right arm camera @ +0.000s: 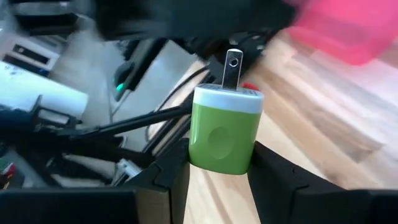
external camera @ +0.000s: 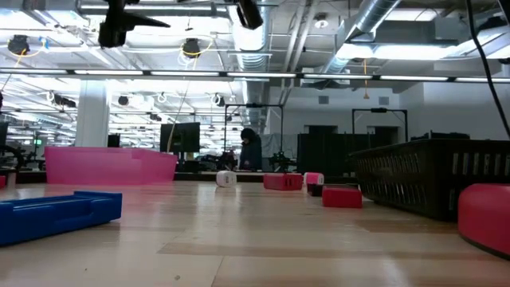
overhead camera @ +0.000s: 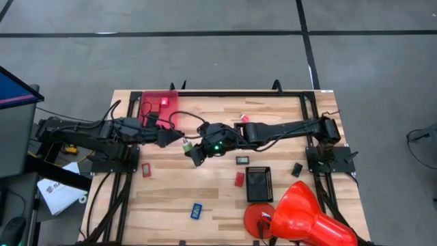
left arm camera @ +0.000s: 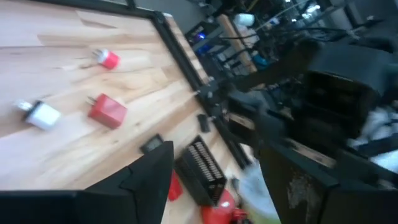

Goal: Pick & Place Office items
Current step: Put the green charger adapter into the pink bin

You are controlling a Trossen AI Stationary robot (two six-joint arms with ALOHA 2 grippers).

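**Green plug in my right grip**

Wooden tabletop (overhead camera: 205,198) carries scattered small pieces. My right gripper (right arm camera: 217,165) is clamped on a green-and-white plug (right arm camera: 225,127) at the table's centre, prongs pointing away from my wrist. At nine o'clock from it, my left gripper (overhead camera: 179,137) hangs with fingers apart, holding nothing. Farther off, toward eleven o'clock, sits a pink bin (overhead camera: 161,104).

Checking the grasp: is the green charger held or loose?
Held: the right hand is shut on the green charger, one finger on each side, prongs pointing away.
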